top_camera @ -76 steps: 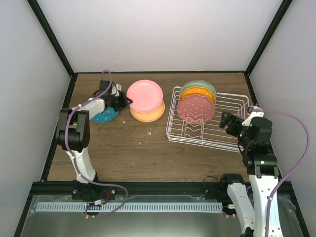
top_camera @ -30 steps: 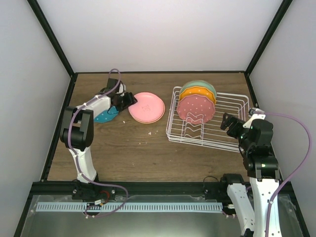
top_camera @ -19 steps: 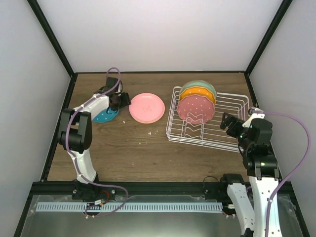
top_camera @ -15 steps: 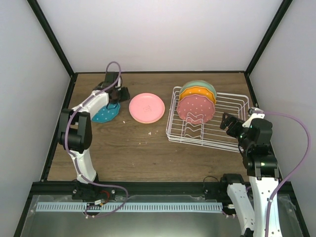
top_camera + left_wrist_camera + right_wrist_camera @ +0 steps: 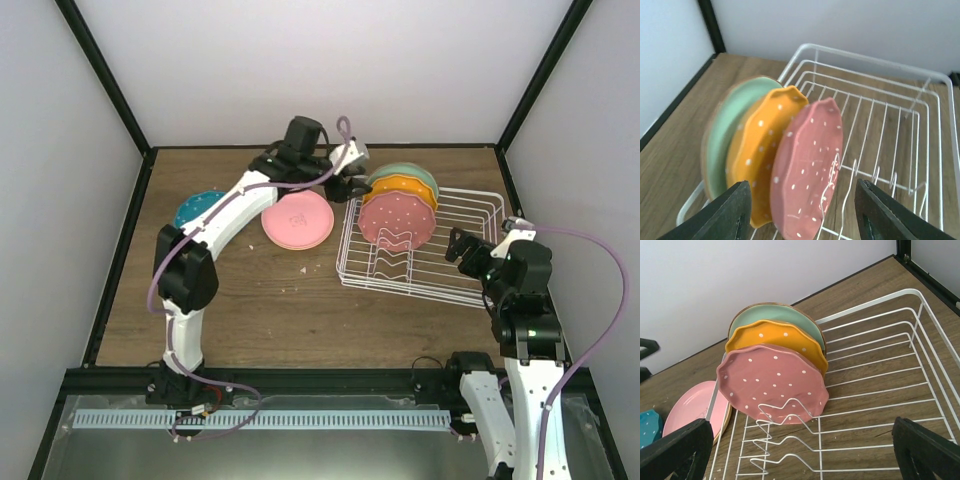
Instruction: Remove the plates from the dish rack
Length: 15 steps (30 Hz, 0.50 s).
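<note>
Three plates stand upright in the white dish rack [image 5: 470, 215]: a mint green one [image 5: 408, 174] at the back, a dotted orange one [image 5: 398, 189], and a dotted dusty pink one [image 5: 397, 222] in front. My left gripper [image 5: 345, 186] hovers open at the rack's left end. In its wrist view the dusty pink plate [image 5: 807, 170] and the orange plate [image 5: 757, 150] sit between the spread fingers [image 5: 730, 212], untouched. A pink plate [image 5: 297, 217] lies on a peach one on the table, and a dotted teal plate [image 5: 199, 208] lies further left. My right gripper [image 5: 462, 250] is open at the rack's right side.
The rack's right half [image 5: 890, 370] holds only bare wire dividers [image 5: 785, 440]. Black frame posts and pale walls close in the wooden table [image 5: 260, 300] on three sides. Small crumbs lie near the rack's front left corner.
My left arm has swung from the teal plate at the far left across to the rack's left end, leaving the teal plate flat on the table. The right arm has not moved.
</note>
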### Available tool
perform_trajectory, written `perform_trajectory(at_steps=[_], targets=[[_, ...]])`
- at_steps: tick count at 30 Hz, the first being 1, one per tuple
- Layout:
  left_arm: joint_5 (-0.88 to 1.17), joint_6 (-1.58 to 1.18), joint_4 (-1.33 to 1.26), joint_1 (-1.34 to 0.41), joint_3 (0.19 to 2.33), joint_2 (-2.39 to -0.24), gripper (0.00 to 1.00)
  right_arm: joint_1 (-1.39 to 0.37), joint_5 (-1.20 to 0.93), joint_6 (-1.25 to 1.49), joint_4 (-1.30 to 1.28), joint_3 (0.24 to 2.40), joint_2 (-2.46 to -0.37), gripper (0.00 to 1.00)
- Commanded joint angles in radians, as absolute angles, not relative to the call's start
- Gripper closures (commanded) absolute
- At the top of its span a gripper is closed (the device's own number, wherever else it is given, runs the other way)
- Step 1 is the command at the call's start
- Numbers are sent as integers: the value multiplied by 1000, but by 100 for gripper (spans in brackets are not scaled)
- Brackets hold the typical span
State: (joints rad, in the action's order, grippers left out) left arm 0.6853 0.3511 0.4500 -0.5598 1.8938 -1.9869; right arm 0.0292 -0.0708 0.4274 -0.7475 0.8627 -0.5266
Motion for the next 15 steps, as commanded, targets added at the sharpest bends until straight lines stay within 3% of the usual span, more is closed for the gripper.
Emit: perform_trajectory(at_steps=[1, 15], targets=[[724, 622, 503, -575, 1879, -2044, 42, 20, -59, 414, -756, 883, -507, 0], [583, 685, 423, -659, 1878, -2141, 42, 20, -36, 407, -788, 919, -499, 0]])
